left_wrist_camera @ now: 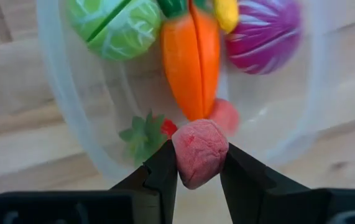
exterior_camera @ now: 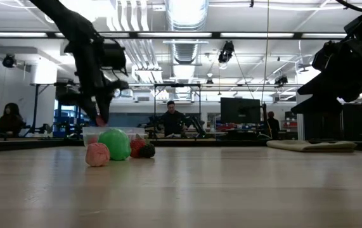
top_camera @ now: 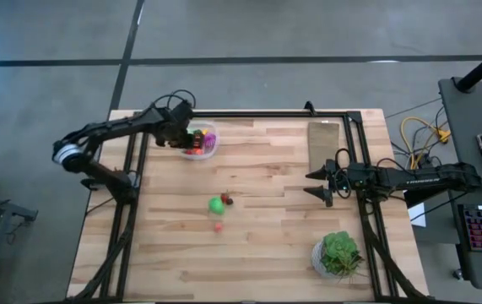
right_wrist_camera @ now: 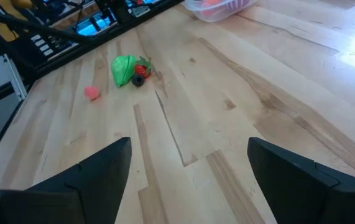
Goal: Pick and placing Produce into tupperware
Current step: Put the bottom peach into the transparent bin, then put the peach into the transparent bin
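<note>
Lots of bare table along the front edge. Near the back left corner, left gripper pinching a red piece over the tupperware. Right gripper spread wide near the right edge, holding nothing.

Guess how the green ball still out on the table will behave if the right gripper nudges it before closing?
The green ball looks round, so it probably rolls off a nudge. It seems to touch the small red and dark pieces, which would likely scatter. Being a small toy, it is probably light. The open right gripper hangs well away.
</note>
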`<move>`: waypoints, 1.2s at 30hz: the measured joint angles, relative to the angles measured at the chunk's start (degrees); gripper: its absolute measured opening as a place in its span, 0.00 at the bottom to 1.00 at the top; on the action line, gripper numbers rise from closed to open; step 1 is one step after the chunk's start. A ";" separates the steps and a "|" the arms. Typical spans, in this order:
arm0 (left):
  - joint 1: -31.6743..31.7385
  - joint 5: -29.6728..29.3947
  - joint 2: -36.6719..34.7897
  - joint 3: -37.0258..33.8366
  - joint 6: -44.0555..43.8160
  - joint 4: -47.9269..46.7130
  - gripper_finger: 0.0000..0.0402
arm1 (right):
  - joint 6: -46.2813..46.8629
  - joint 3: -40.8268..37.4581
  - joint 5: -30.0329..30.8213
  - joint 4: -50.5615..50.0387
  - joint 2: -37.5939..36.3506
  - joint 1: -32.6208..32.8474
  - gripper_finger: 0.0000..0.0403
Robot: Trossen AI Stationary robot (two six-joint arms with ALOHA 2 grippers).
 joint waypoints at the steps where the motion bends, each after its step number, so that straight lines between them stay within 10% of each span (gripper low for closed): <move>1: 0.00 -0.16 1.52 0.30 1.09 0.19 0.21 | 0.00 0.00 0.00 -0.01 0.00 -0.01 0.78; 14: -0.02 -6.08 7.44 2.64 6.37 0.08 0.52 | 0.00 0.00 0.00 -0.01 0.00 0.00 0.78; 20: -3.11 0.50 2.53 2.58 12.25 0.63 0.64 | 0.00 0.00 0.00 0.01 0.00 0.00 0.78; 28: -28.69 1.87 -11.16 1.81 28.69 4.00 0.65 | 0.00 0.00 0.00 0.01 0.00 -0.02 0.78; 36: -55.97 -11.18 -7.27 1.00 20.19 5.31 0.65 | 0.00 0.00 -0.01 0.00 0.00 0.00 0.78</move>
